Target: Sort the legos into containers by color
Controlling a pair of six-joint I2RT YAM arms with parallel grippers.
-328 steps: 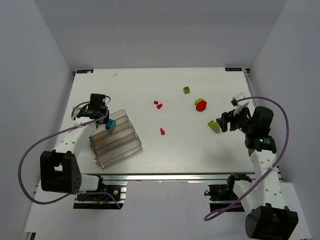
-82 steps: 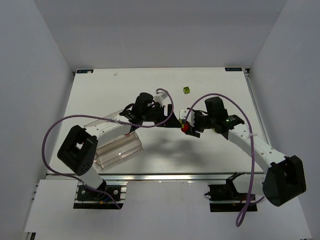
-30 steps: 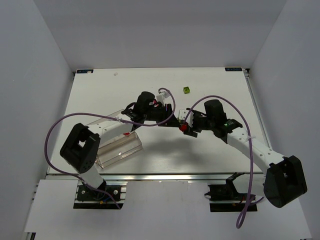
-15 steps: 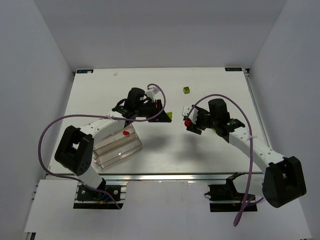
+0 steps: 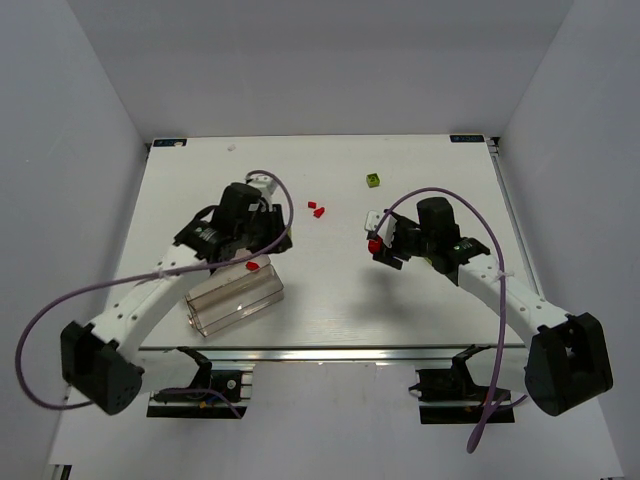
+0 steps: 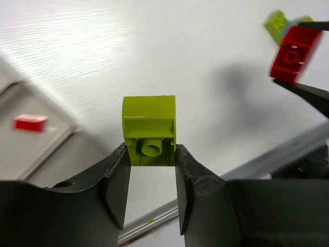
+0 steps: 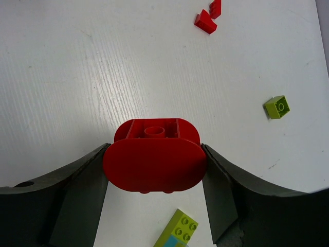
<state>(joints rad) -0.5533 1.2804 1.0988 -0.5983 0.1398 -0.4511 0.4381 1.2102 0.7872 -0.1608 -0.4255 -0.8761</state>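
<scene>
My left gripper (image 5: 262, 243) is shut on a lime-green lego (image 6: 149, 131), seen hollow side up between its fingers in the left wrist view, and holds it above the table beside the clear containers (image 5: 236, 296). A small red lego (image 5: 252, 266) lies in one trough; it also shows in the left wrist view (image 6: 30, 122). My right gripper (image 5: 378, 243) is shut on a rounded red lego (image 7: 154, 160) and holds it above the table mid-right. A lime-and-cyan lego (image 7: 177, 232) lies on the table under it.
Two tiny red bits (image 5: 315, 209) lie at the table's centre back; they also show in the right wrist view (image 7: 207, 18). A lime cube (image 5: 373, 180) sits further back and also shows in the right wrist view (image 7: 277, 106). White walls enclose the table on three sides.
My left gripper has pulled back left from the table's centre to the containers, carrying the lime lego. My right gripper has stayed almost still with the red lego.
</scene>
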